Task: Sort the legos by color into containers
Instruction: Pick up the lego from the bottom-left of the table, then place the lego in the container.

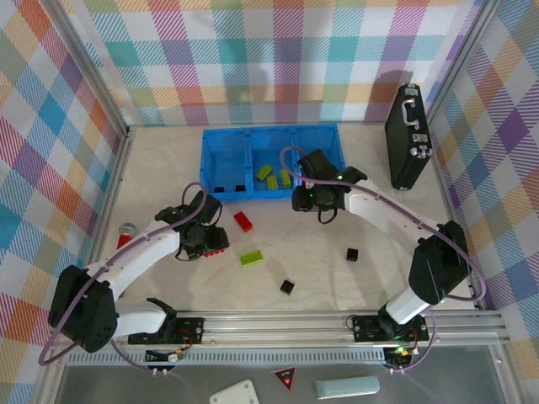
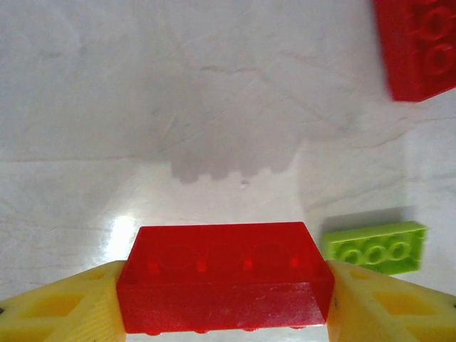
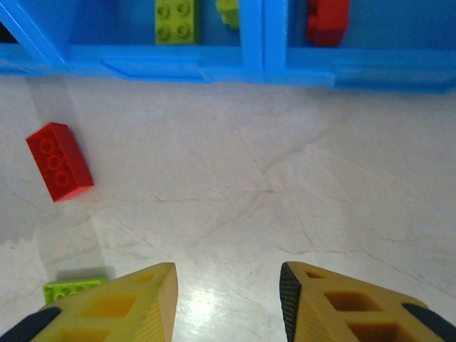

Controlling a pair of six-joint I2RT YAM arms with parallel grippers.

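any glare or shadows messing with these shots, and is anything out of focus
Left wrist: the held red brick throws a soft studded shadow on the table, with a bright glare patch by its left end. Right wrist: glare on the table just ahead of the fingers, and the blue tray looks slightly soft. Top external: even light, with a faint shadow beside the left arm.

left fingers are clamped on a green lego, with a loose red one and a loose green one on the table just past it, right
Not quite: the lego between the left fingers is red, not green. The left wrist view shows the red lego pinched between them, with a loose red one and a loose green one on the table beyond, as you said.
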